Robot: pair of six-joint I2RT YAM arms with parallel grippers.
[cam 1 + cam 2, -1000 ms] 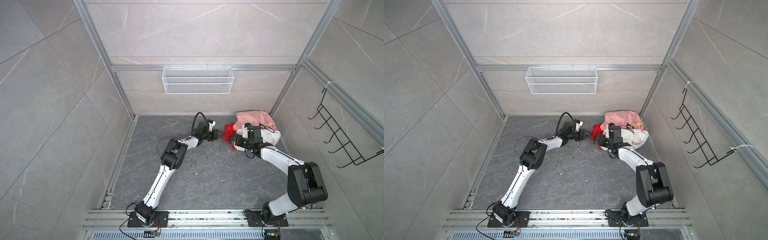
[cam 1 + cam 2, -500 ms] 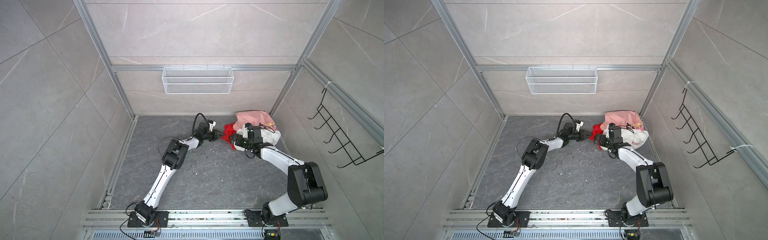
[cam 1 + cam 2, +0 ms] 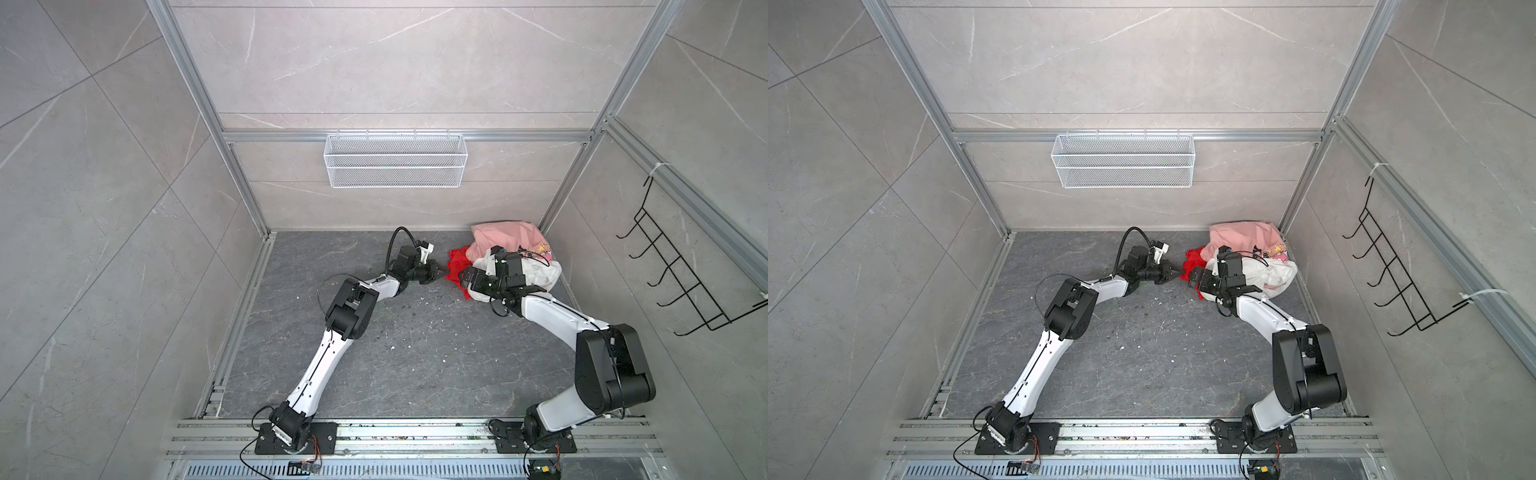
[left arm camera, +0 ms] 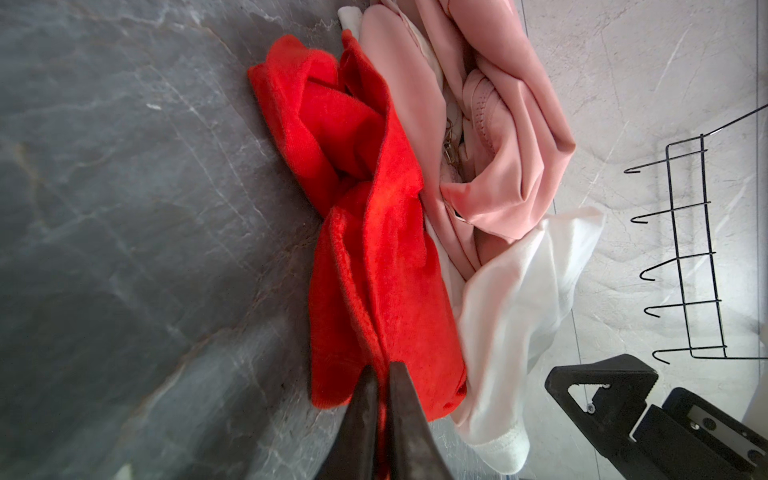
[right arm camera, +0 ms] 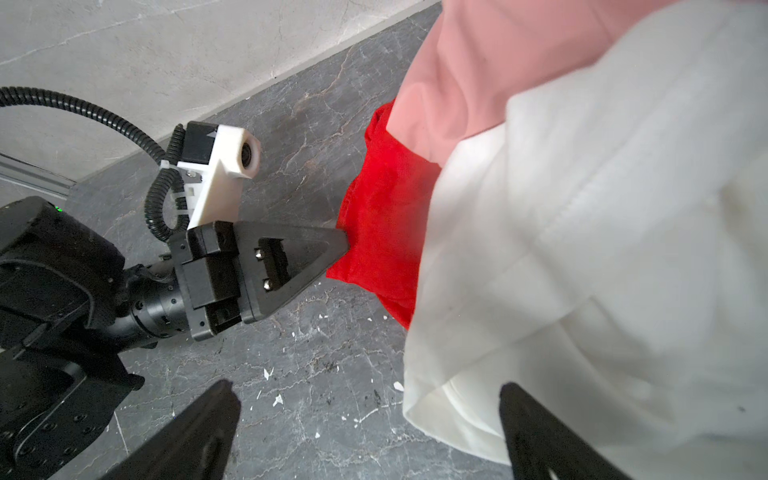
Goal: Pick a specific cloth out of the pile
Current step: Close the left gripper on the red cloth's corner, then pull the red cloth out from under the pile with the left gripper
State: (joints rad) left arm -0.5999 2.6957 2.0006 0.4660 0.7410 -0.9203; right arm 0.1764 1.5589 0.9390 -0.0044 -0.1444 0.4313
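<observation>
The pile lies in the back right corner: a pale pink garment (image 3: 505,241) on top, a white garment (image 3: 540,272) in front, and the red cloth (image 3: 457,266) (image 3: 1192,262) sticking out on its left side. My left gripper (image 3: 442,272) (image 4: 383,368) is shut on the near edge of the red cloth (image 4: 374,249), with a fold pinched between its jaws. Seen from the right wrist, its tip (image 5: 343,245) meets the red cloth (image 5: 382,216). My right gripper (image 3: 465,278) (image 5: 368,392) stands wide open, low over the front edge of the white garment (image 5: 582,270), holding nothing.
A white wire basket (image 3: 395,166) hangs on the back wall. A black hook rack (image 3: 681,282) is on the right wall. The dark stone floor (image 3: 415,353) carries small white crumbs. Aluminium rails frame the floor edges.
My left gripper's jaws have closed onto the edge of the red cloth after edging slightly towards the pile. The right arm has stayed still and open.
</observation>
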